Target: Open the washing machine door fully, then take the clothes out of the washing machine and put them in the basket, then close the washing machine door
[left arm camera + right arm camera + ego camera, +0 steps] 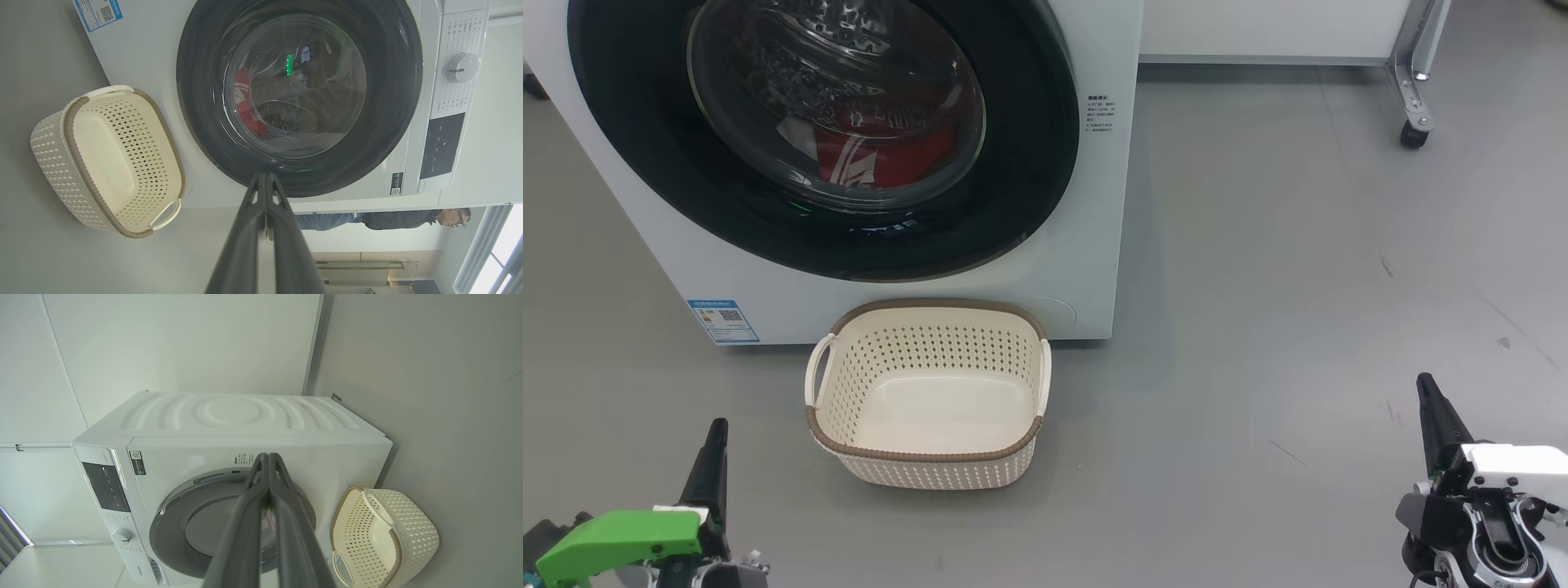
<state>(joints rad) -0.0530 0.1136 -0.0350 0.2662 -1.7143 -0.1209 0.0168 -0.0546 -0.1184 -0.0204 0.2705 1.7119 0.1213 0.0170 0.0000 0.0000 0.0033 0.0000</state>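
Showing nothing done yet: washing machine door [1029, 163] shut, clothes [882, 147] inside, basket [931, 453] empty, left gripper [717, 433] and right gripper [1427, 392] pressed together, unladen.

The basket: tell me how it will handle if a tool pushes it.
The basket is empty perforated plastic, so probably light. On the smooth floor it would likely slide rather than tip, being wide and low. Its walls may flex.

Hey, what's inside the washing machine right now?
Through the glass of the closed washing machine door: red clothes with white stripes, low in the perforated steel drum. The black rim and reflections cover the rest, so the number of garments cannot be told.
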